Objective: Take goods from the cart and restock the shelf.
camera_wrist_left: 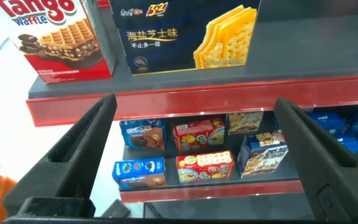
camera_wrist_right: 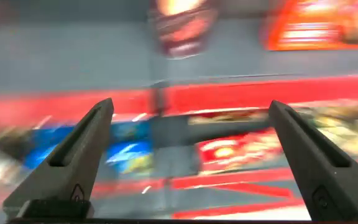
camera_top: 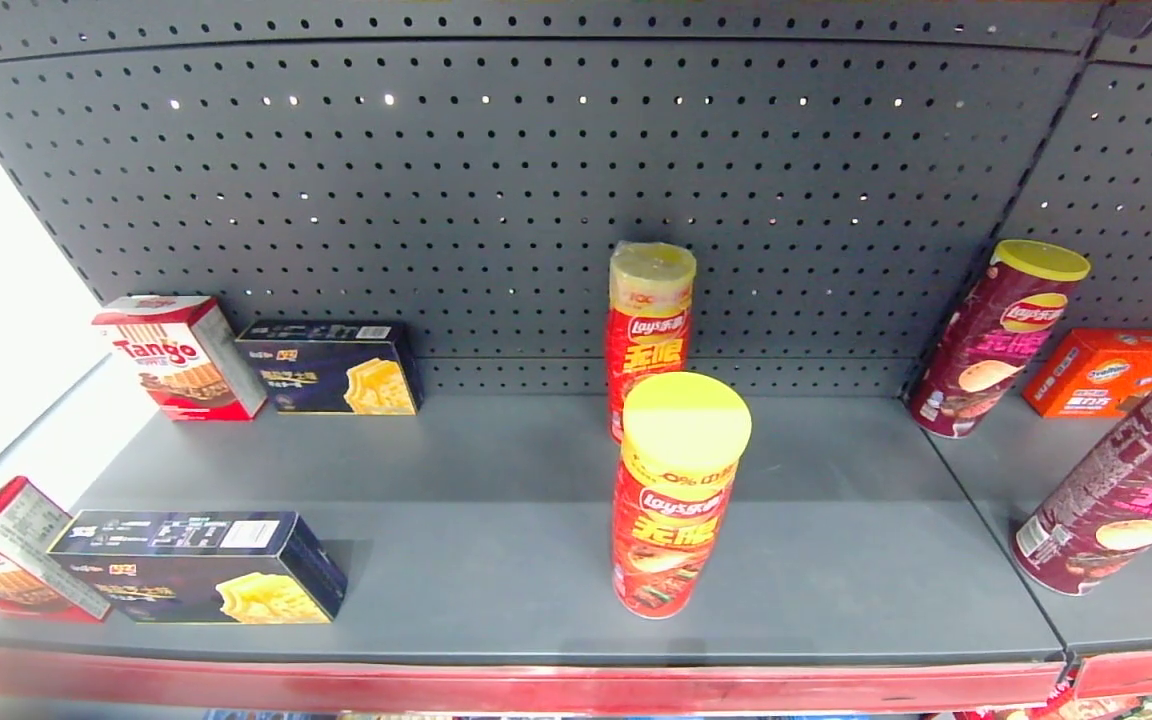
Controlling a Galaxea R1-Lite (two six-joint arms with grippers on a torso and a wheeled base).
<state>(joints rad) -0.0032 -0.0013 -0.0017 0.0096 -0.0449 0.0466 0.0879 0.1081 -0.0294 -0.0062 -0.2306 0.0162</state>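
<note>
1. Left gripper: fingers spread wide, nothing between them. It sits below the shelf's red front lip, under the front wafer box and the front cracker box.
2. Right gripper: also spread and empty, facing the same red lip.
3. Landmark: front red chip can, upright near the middle of the shelf.
4. Step, as I judge it: between picks. Neither gripper carries goods, so the next move calls for going to the cart for an item, then bringing it up over the lip.
5. Likely open spots: bare deck left of the landmark can, up to the front cracker box, and bare deck to its right.
6. Behind the landmark can stands a second red can, near the pegboard.
7. Far left of it, rear row: another wafer box beside a blue box.
8. Right of it, on the next bay: two maroon cans and an orange box.
9. Hazard: the landmark can is tall and narrow. A reach past it to the back row could tip it.
</note>
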